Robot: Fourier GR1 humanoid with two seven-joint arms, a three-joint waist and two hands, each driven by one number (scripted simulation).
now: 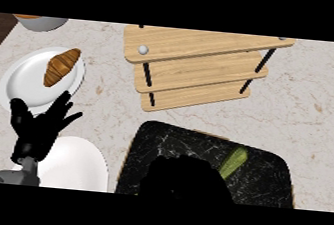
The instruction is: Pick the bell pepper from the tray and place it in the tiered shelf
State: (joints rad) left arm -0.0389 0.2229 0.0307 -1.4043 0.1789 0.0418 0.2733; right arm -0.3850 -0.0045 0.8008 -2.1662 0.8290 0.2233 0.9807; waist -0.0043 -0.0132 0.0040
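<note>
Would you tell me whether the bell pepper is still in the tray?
Yes: the green bell pepper lies in the black tray.

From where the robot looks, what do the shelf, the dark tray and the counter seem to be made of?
Shelf: pale wood boards with visible grain, on thin black posts, probably metal. Tray: black with pale veins, like polished stone or marble. Counter: beige speckled stone, matte.
</note>
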